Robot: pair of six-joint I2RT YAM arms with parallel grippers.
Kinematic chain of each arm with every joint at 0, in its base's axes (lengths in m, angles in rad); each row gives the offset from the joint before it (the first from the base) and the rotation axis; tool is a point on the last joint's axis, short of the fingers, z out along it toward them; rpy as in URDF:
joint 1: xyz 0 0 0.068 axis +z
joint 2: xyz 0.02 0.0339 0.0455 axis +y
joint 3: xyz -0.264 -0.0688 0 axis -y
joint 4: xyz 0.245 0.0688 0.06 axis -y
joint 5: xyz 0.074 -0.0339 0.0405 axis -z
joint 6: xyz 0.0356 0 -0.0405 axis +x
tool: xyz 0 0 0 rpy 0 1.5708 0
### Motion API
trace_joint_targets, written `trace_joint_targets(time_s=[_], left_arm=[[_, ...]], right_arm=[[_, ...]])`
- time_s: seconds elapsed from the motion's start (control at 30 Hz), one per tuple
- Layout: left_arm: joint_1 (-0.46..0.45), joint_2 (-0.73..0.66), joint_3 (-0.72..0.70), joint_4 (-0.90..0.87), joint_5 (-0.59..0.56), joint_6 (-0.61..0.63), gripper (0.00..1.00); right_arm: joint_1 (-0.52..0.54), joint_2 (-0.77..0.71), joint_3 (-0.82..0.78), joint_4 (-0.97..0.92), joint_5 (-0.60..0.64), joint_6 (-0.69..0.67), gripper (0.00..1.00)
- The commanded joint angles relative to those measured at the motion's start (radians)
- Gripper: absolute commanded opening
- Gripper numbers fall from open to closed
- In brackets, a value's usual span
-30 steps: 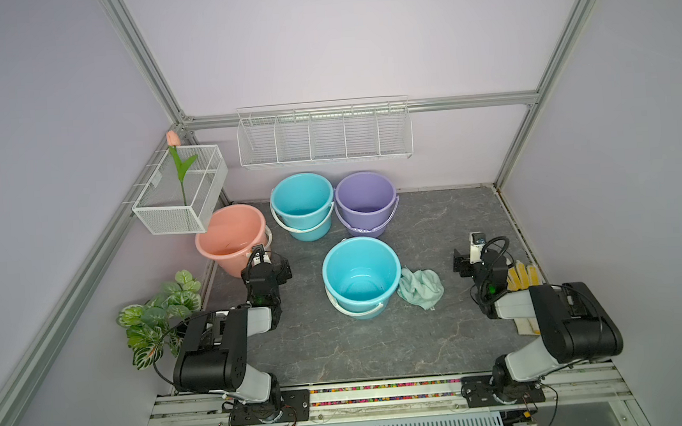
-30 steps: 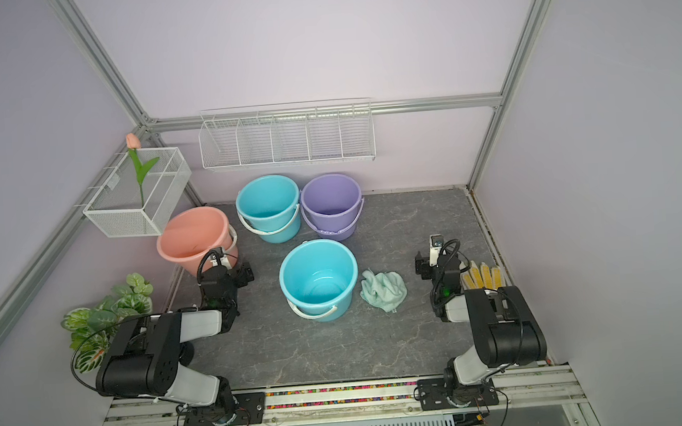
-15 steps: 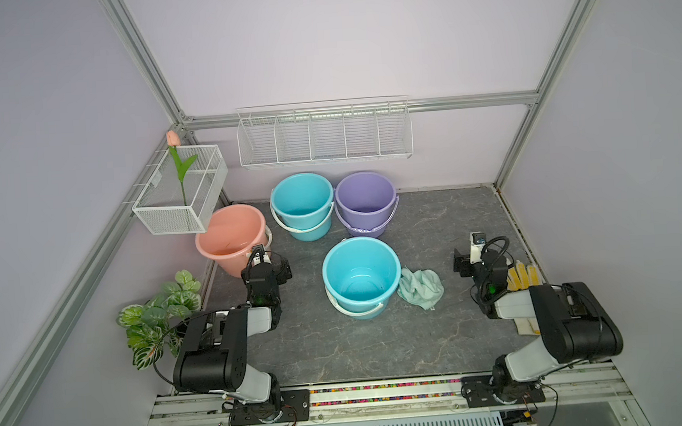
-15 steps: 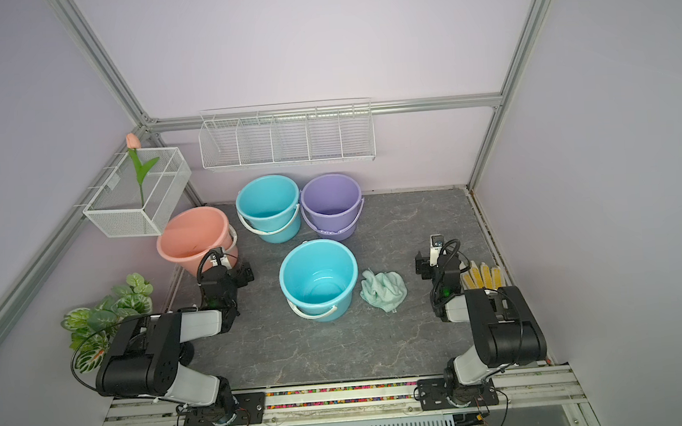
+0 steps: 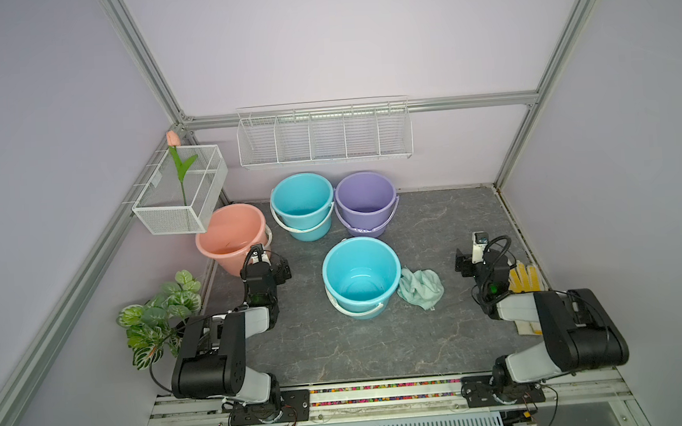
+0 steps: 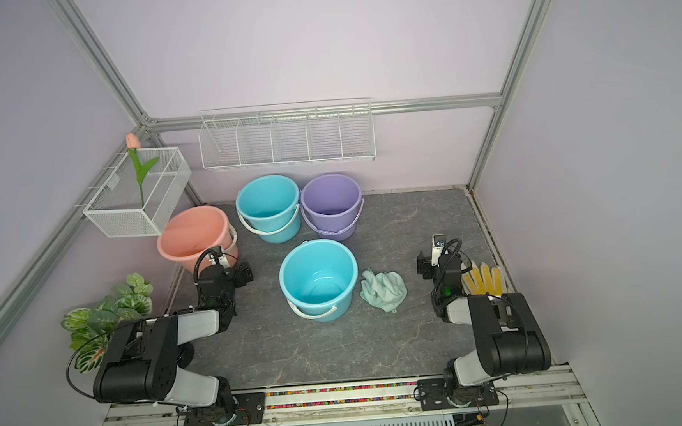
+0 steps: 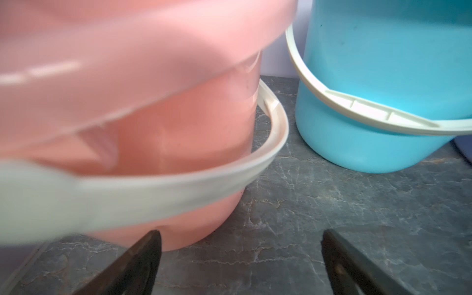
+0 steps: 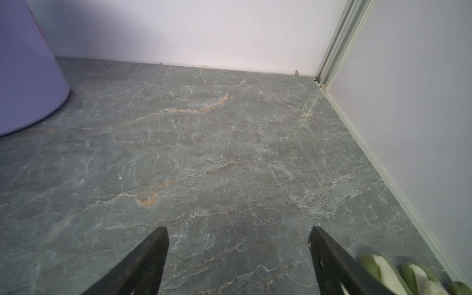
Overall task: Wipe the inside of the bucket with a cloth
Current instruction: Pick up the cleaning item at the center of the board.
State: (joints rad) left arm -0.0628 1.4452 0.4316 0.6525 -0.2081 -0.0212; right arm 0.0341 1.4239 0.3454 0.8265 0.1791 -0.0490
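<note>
In both top views an empty turquoise bucket (image 5: 361, 277) (image 6: 318, 278) with a white handle stands upright mid-floor. The pale mint-green cloth (image 5: 421, 288) (image 6: 384, 290) lies crumpled on the floor, touching the bucket's right side. My left gripper (image 5: 269, 265) (image 7: 241, 232) rests low at the left, open, with bare floor between its fingers and a pink bucket (image 7: 153, 115) just ahead. At the right, my right gripper (image 5: 469, 261) (image 8: 238, 228) is also open over bare floor, clear of the cloth.
The pink bucket (image 5: 231, 237), a second turquoise bucket (image 5: 302, 206) and a purple bucket (image 5: 366, 204) stand at the back. A yellow-and-white glove (image 5: 522, 278) (image 8: 383, 275) lies beside the right gripper. A plant (image 5: 159, 314) and a wire basket (image 5: 180, 191) line the left wall.
</note>
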Motion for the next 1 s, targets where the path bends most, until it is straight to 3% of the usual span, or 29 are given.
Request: trace_joint_targets(time_s=[0.0,0.27,0.43,0.67,0.83,0.97], left_arm=[[-0.015,-0.081,0.092,-0.179,-0.016,0.007,1.0],[-0.098,-0.25,0.215,-0.502,-0.112,-0.049,1.0],[-0.1,-0.331,0.345,-0.763,-0.053,-0.197,1.0],[-0.1,-0.36,0.495,-1.044,0.035,-0.334,1.0],[-0.099,-0.318,0.647,-1.234,0.18,-0.285,1.0],[-0.098,-0.295,0.651,-1.229,0.253,-0.213,0.99]], right_arm=[[0.005,-0.117,0.034,-0.128,0.006,0.008,0.89],[0.025,-0.334,0.197,-0.572,-0.047,0.163,0.94],[0.047,-0.361,0.35,-0.915,-0.197,0.326,0.99],[0.11,-0.35,0.455,-1.196,-0.297,0.479,0.91],[0.188,-0.277,0.543,-1.375,-0.336,0.472,0.91],[0.283,-0.223,0.6,-1.443,-0.305,0.405,0.93]])
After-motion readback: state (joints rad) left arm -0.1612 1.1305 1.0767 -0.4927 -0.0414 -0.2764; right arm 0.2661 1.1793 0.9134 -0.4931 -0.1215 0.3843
